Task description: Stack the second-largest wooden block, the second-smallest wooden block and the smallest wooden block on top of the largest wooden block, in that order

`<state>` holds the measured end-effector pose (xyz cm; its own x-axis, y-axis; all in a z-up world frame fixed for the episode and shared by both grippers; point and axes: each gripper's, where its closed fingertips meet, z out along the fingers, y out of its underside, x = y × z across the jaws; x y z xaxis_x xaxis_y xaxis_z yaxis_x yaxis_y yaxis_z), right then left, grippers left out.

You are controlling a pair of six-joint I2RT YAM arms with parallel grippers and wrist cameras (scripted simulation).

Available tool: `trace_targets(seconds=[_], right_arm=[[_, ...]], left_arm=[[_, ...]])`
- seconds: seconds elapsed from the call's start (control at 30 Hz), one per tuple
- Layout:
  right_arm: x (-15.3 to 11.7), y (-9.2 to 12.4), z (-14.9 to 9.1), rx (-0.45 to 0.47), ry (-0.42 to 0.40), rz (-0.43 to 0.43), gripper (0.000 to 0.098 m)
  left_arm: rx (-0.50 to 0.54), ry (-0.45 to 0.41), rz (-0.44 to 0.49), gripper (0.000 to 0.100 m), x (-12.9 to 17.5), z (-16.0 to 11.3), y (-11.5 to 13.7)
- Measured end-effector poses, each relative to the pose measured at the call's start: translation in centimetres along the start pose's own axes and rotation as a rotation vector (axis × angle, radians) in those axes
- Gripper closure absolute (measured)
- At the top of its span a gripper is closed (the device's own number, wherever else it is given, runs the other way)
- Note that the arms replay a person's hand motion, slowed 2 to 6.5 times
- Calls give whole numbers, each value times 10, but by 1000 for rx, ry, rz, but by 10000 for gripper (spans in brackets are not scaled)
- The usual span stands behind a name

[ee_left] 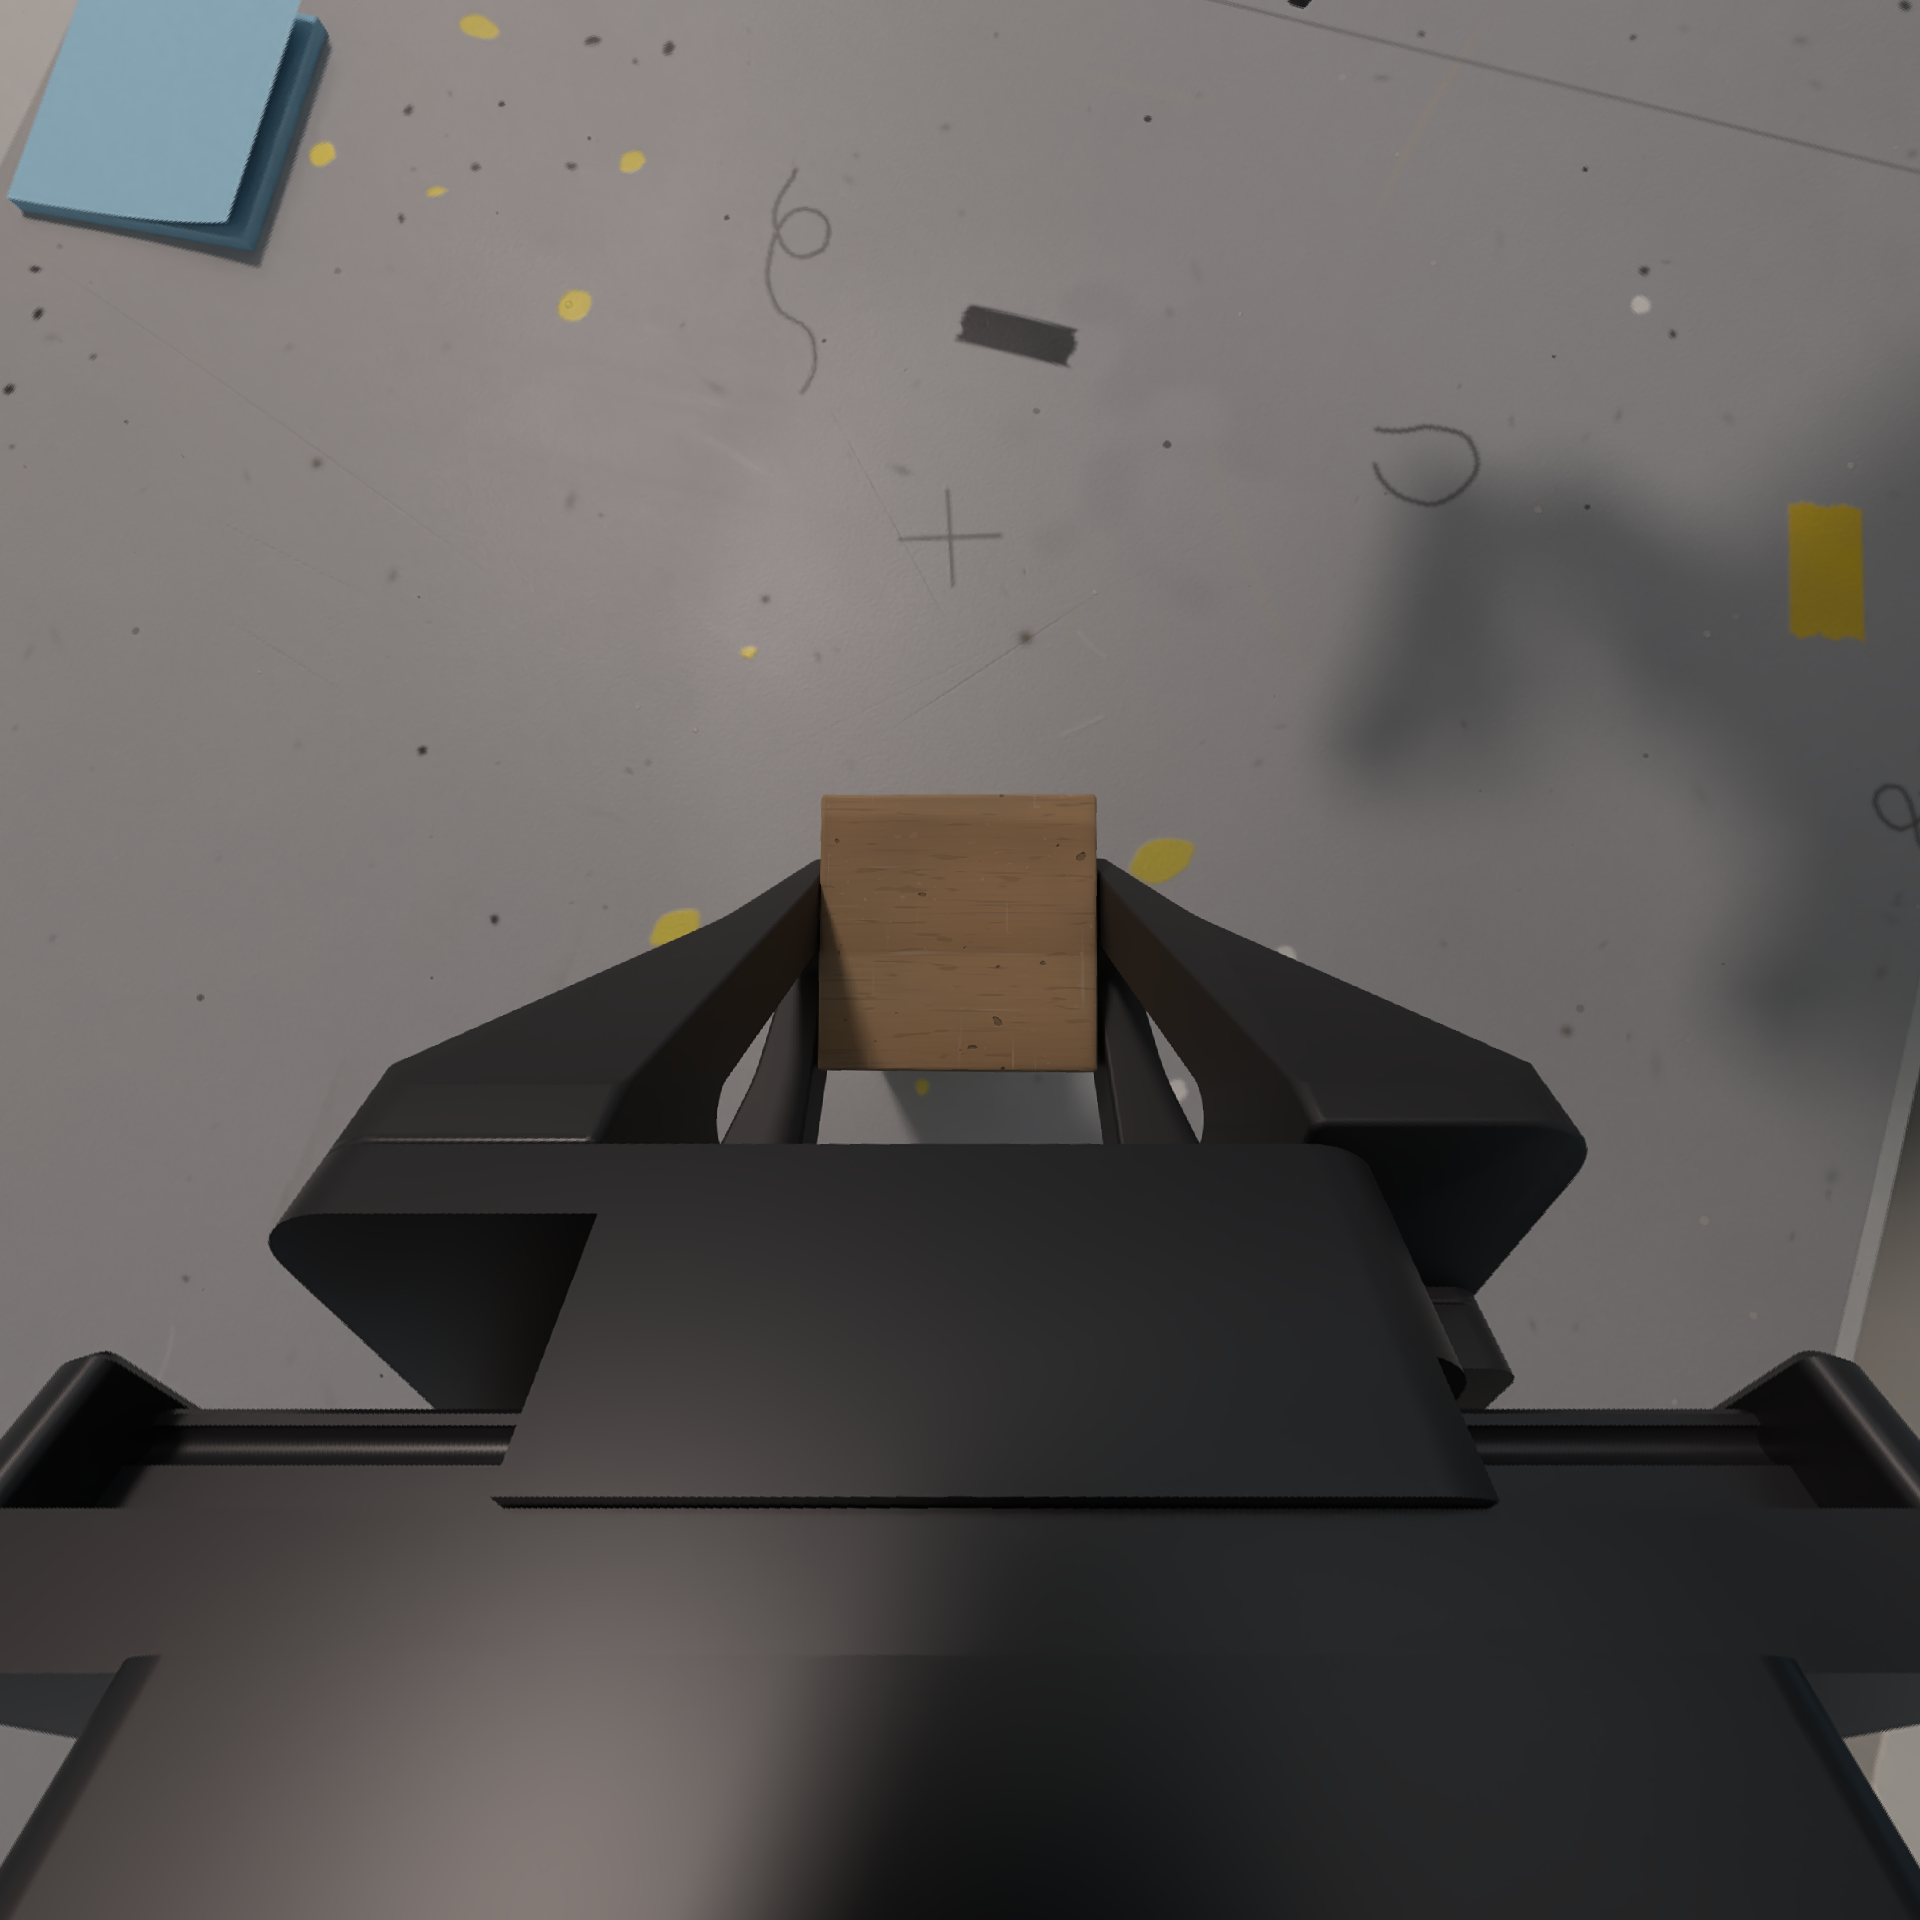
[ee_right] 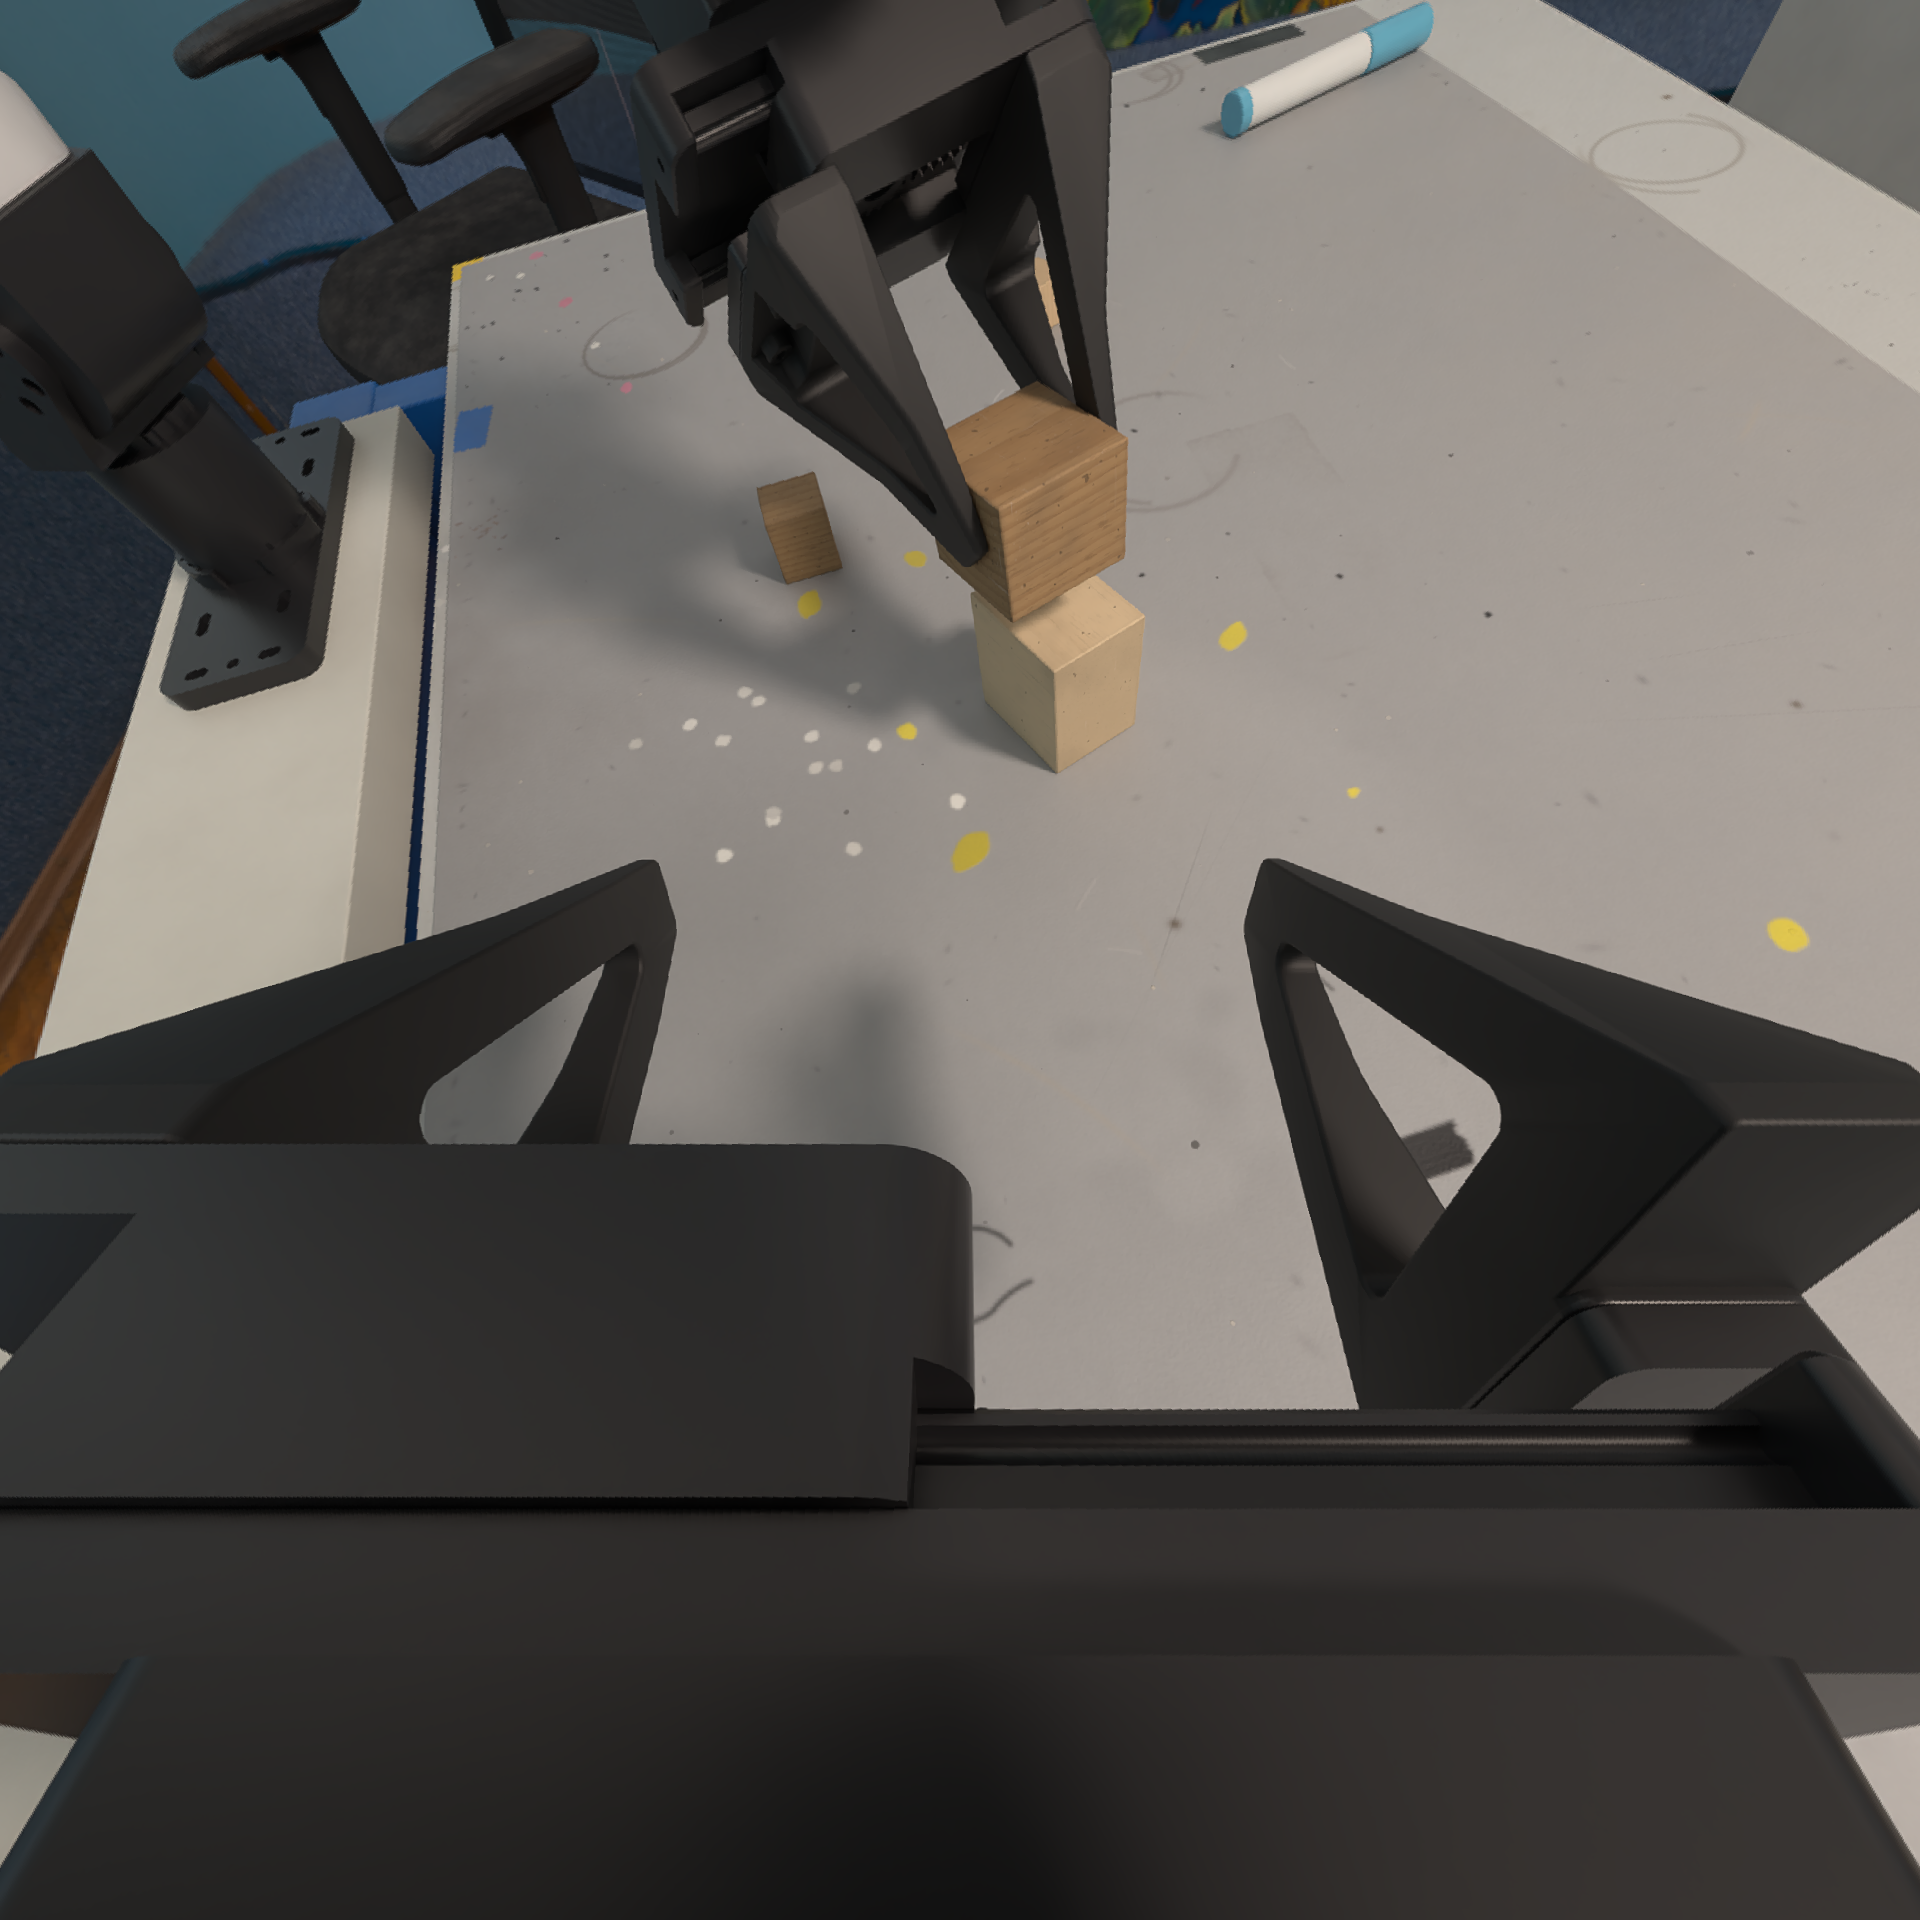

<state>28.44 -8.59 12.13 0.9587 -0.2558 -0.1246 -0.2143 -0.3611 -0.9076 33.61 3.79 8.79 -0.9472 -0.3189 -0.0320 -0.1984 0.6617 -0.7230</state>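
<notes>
My left gripper [ee_left: 958, 883] is shut on a brown wooden block [ee_left: 958, 935], which fills the gap between its fingers. In the right wrist view this gripper [ee_right: 1029, 499] holds that brown block [ee_right: 1055, 509] right over a pale wooden block [ee_right: 1070, 675] standing on the grey table. I cannot tell whether the two touch. A smaller brown block [ee_right: 798, 525] stands to the left. A sliver of another block [ee_right: 1047, 296] shows behind the left gripper. My right gripper [ee_right: 958, 883] is open and empty, nearer than the blocks.
A blue sticky-note pad [ee_left: 156, 114] lies at the far left. A white-and-blue marker [ee_right: 1325, 68] lies at the far right. The left arm's base [ee_right: 249, 582] stands on a white ledge beside the table's left edge. Office chairs [ee_right: 457, 208] stand beyond.
</notes>
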Motion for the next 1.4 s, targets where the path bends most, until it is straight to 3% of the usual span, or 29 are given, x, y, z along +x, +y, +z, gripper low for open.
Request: trace_targets(seconds=[1.4], right_arm=[[-1,3,0,-7,-9,8,39]], left_arm=[[-13,5,-22,608,-5,18,9]])
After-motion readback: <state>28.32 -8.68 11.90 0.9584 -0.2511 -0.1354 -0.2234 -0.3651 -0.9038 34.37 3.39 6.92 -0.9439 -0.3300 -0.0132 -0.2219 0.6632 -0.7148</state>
